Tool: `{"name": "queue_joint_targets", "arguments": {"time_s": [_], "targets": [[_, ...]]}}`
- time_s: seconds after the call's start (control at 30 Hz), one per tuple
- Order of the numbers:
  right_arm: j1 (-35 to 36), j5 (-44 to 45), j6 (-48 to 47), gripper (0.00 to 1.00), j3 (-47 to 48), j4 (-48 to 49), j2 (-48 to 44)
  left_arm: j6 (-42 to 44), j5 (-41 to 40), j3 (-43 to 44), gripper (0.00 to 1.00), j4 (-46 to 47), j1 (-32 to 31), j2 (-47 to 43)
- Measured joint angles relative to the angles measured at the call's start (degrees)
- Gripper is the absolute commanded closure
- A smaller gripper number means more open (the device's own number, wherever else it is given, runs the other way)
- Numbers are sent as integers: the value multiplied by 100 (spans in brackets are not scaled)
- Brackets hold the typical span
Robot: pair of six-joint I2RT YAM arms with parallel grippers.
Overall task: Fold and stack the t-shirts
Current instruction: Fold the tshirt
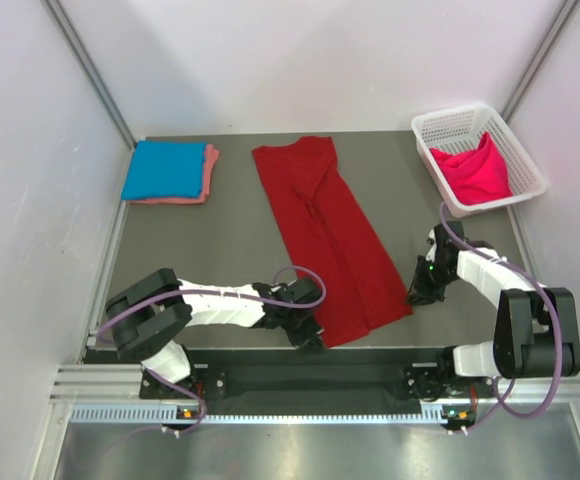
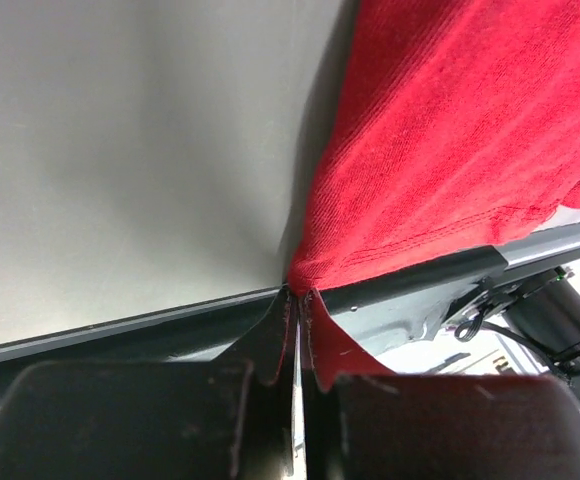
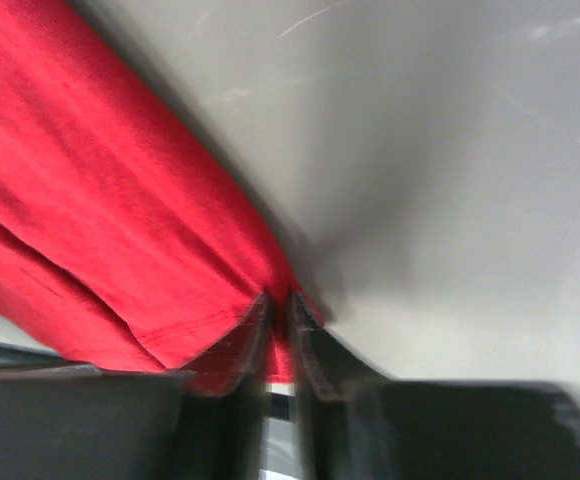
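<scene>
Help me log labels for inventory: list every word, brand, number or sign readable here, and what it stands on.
None can be read. The dark red t-shirt, the blue t-shirt, the salmon pink t-shirt, the hot pink t-shirt and the white basket are plain. The table bears no marking either.

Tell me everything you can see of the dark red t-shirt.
The dark red t-shirt is soft knit cloth, folded lengthwise into a long narrow band with an overlap line down its middle. It lies flat and slanted on the grey table, from the far middle toward the near edge. The left gripper pinches its near left corner at the stitched hem; the right gripper pinches the near right corner.
</scene>
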Motion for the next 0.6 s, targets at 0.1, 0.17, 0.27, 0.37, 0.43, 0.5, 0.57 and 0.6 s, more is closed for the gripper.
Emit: {"name": "queue_joint_targets", "arguments": {"time_s": [0.1,0.17,0.27,0.37,0.43,0.5,0.57,0.6], "targets": [[155,-52,76,100,-20,-22,-72,48,-85,0,100,-138,2,-74],[282,-107,170,100,-114,-24,-234,125,-223,0,100,-374,2,-195],[538,-160,376,100,-306,-79,-623,275,-459,-52,100,-916,4,-498],[905,-243,651,100,-450,-146,-1045,398,-575,-208,100,-1410,9,-892],[1235,-284,863,100,-505,-186,-1235,461,-623,-361,100,-1703,9,-1204],[1698,-313,1121,100,-577,-190,-1412,494,-664,-518,100,-1996,9,-1550],[2157,-334,1405,100,-658,-181,-1567,496,-682,-638,100,-2297,9,-1886],[2356,-352,1552,100,-706,-173,-1635,496,-697,-702,100,-2459,9,-2096]]}}
